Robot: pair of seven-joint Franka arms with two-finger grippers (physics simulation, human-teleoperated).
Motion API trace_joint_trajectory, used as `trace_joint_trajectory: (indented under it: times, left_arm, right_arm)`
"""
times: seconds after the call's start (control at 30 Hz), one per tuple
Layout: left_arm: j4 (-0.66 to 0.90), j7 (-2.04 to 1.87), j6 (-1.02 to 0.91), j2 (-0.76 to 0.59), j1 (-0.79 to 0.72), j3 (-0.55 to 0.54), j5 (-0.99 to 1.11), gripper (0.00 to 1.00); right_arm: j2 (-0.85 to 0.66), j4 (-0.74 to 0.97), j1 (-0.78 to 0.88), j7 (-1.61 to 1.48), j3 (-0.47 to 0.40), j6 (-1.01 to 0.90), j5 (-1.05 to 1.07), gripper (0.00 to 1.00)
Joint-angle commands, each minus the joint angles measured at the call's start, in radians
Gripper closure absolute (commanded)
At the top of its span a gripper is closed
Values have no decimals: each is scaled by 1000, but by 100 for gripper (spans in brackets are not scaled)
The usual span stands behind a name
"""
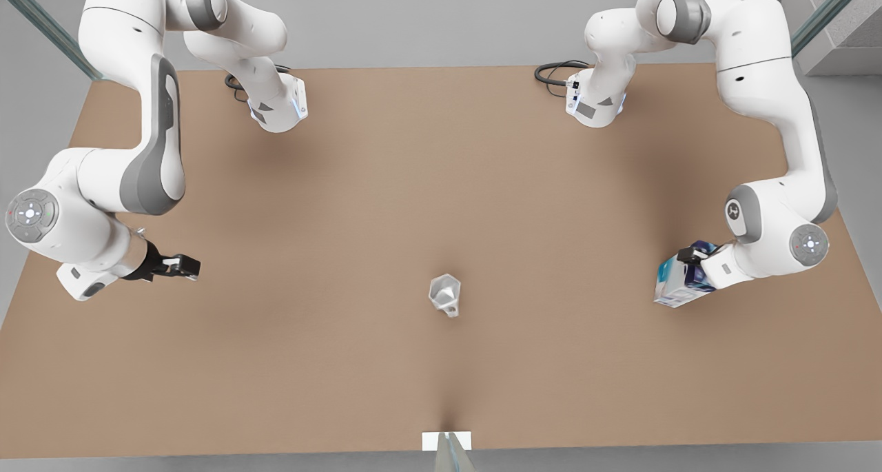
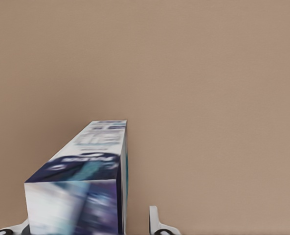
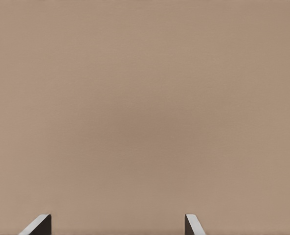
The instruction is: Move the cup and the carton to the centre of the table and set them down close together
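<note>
Tabletop [image 1: 344, 362] lies bare around your cup [image 1: 445, 294], which stands alone near the middle, well apart from both hands. Your left hand [image 1: 692, 265], at the front view's right, is open around the carton [image 1: 679, 282]; its wrist view shows the printed faces up close. Your right hand [image 1: 187, 266] waits at the front view's left, fingers [image 3: 39, 226] apart.

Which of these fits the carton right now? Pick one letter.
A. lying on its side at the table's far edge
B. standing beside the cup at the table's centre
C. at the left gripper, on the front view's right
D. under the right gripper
C: the carton sits at the left gripper, far from the cup, with a finger beside it in the left wrist view.
</note>
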Motion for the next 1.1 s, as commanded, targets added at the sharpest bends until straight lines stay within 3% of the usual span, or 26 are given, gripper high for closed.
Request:
trace_joint_trajectory:
  times: [0.0, 0.23, 0.47, 0.5, 0.63, 0.67, 0.77, 0.9, 1.0, 1.07]
  left_arm:
    - [0, 0, 0, 0, 0, 0, -2, 21]
    - [0, -3, 3, 9, 0, 0, -2, 32]
    - [2, -55, -12, -64, -6, -18, -2, 30]
    - [37, -55, -54, -77, -20, -46, -3, 29]
    - [130, -549, -229, -113, -47, -432, 7, 29]
    - [167, -759, -227, -89, -162, -479, 8, 29]
    - [268, -1121, -216, -8, -397, -480, -2, 29]
    - [370, -1270, -213, 87, -517, -480, 1, 29]
    - [370, -1282, -156, 118, -531, -476, 11, 22]
    - [370, -1278, -143, 135, -531, -471, 14, 0]
  right_arm:
    - [-2, 1, -1, 0, 0, -1, -2, 0]
    - [-2, 1, -24, -3, 44, -1, -3, 0]
    - [-14, 73, -30, 0, 40, -50, -3, 0]
    - [-19, 93, -32, 1, 38, -81, 6, 0]
    - [-14, 107, -32, 6, 32, -99, -5, 0]
    - [-14, 102, -32, 7, 32, -99, -3, 0]
    - [-12, 105, -32, 7, 34, -101, -3, 0]
    - [-12, 105, -33, 6, 32, -99, -3, 0]
    - [-9, 102, -33, 6, 32, -99, -3, 0]
    - [-8, 103, -43, 4, 32, -99, -3, 0]
